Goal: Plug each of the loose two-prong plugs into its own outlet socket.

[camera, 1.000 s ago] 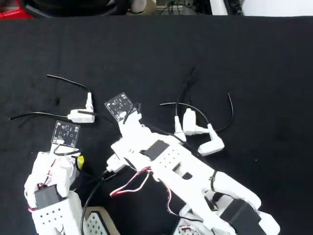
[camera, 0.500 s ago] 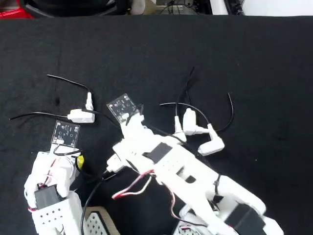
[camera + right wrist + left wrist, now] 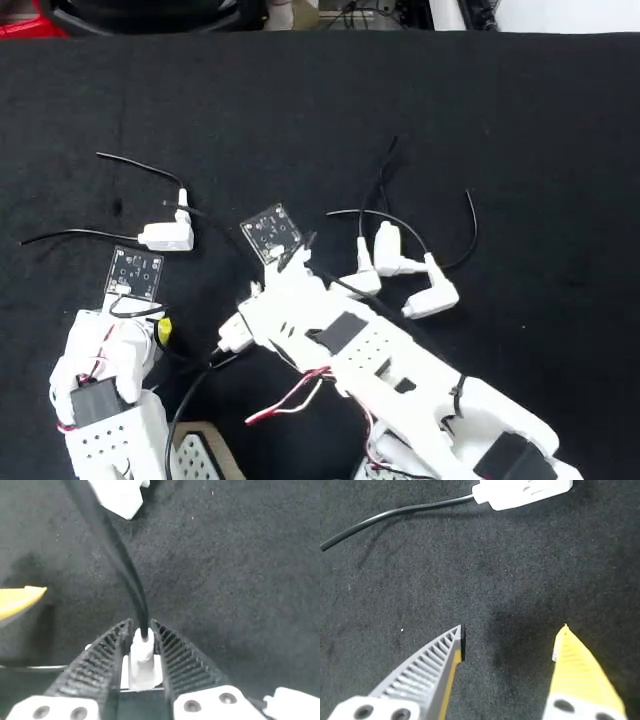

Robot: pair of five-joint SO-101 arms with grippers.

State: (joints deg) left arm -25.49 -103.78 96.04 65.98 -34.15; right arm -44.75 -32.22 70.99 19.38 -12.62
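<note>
We saw a black cloth table (image 3: 560,120), with a red object (image 3: 20,22) beyond its far edge. Our left gripper (image 3: 512,627) stood spread; our right gripper (image 3: 141,622) pinched a white plug (image 3: 141,656).

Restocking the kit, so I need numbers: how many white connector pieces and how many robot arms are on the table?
White connector pieces: 6 (5 loose, 1 in the right hand)
Robot arms: 2
Total: 8
</note>
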